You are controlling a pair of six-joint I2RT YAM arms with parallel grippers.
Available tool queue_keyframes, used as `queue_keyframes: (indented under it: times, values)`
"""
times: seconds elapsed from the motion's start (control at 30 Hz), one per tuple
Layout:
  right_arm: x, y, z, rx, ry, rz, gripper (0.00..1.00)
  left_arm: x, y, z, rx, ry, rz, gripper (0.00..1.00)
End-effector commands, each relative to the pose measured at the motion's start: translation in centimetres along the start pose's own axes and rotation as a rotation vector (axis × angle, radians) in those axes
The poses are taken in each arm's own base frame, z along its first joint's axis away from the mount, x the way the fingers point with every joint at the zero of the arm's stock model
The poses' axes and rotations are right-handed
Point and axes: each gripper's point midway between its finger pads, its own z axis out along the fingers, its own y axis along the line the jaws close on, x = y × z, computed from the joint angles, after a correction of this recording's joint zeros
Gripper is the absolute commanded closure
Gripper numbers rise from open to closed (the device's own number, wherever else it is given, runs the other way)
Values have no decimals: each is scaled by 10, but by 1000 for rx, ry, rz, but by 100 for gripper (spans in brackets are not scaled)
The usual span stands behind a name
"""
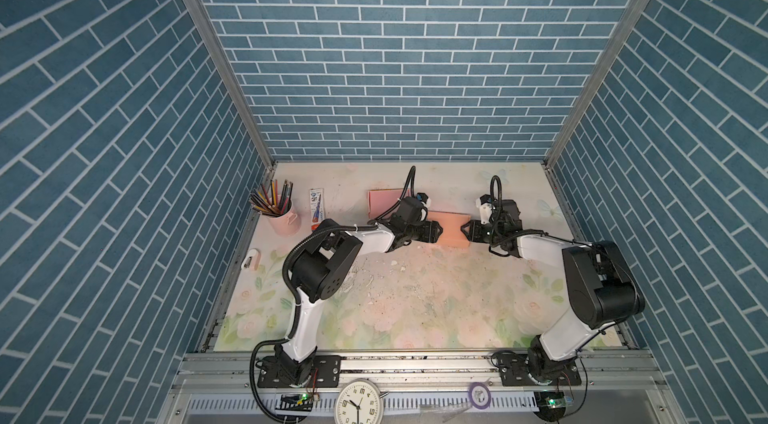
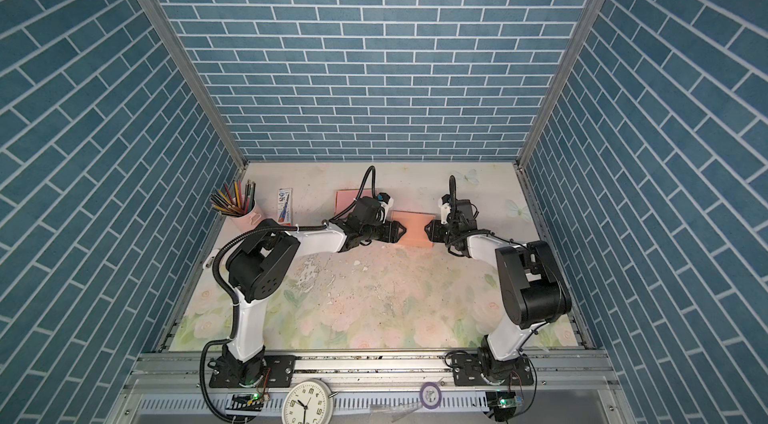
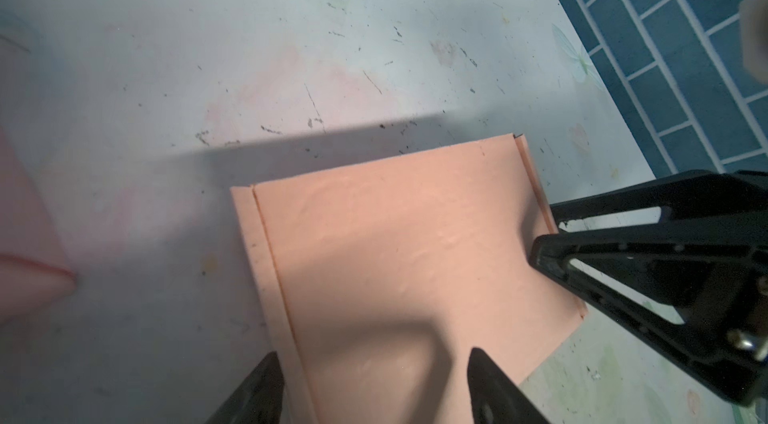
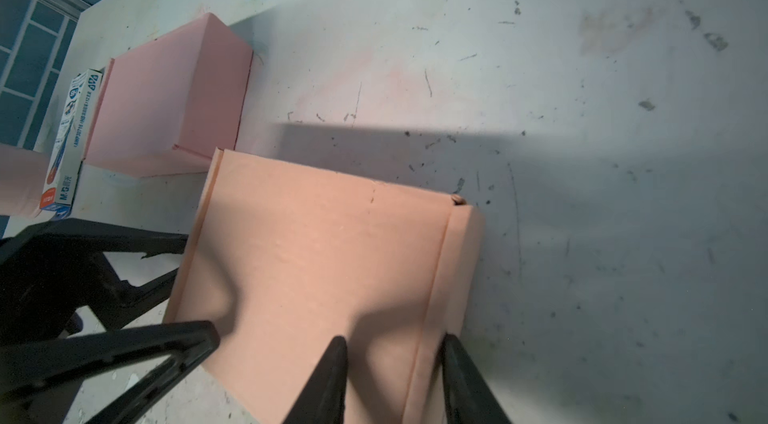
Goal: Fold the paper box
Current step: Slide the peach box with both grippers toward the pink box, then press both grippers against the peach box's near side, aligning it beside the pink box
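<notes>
The paper box (image 1: 453,230) (image 2: 417,230) is a flat salmon-coloured box with its lid down. It lies on the table at the back middle, between my two grippers. My left gripper (image 1: 439,231) (image 3: 376,363) points at its left side with jaws partly open, one fingertip (image 3: 484,376) over the lid and the other beside the box's edge strip. My right gripper (image 1: 464,230) (image 4: 395,359) points at the right side, jaws apart. One of its fingers (image 4: 332,372) hangs over the lid (image 4: 324,259) and the other stands by the side wall. Both grippers hold the box.
A second, pink box (image 1: 384,202) (image 4: 166,101) lies behind the left gripper. Left of it are a pen carton (image 1: 316,209) (image 4: 68,139) and a pink cup of pencils (image 1: 280,212). A white object (image 1: 250,258) lies at the left edge. A clock (image 1: 357,403) stands below the front rail.
</notes>
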Motion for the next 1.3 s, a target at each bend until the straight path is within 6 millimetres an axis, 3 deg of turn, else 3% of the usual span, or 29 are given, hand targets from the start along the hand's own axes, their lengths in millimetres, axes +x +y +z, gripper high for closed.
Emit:
queue_keyframes:
  times: [0.0,0.57,1.0,1.27]
  values:
    - [-3,34,6,-152,29,-52,62,-17,-43,9,151,-25,81,30]
    - [-40,4,26,-121,11,-36,62,-44,-41,40,150,-65,94,30]
    - [-66,-10,40,-128,-4,-21,61,-68,-35,60,133,-94,104,30]
    - [-77,-16,52,-116,2,-26,61,-72,-29,71,111,-98,105,30]
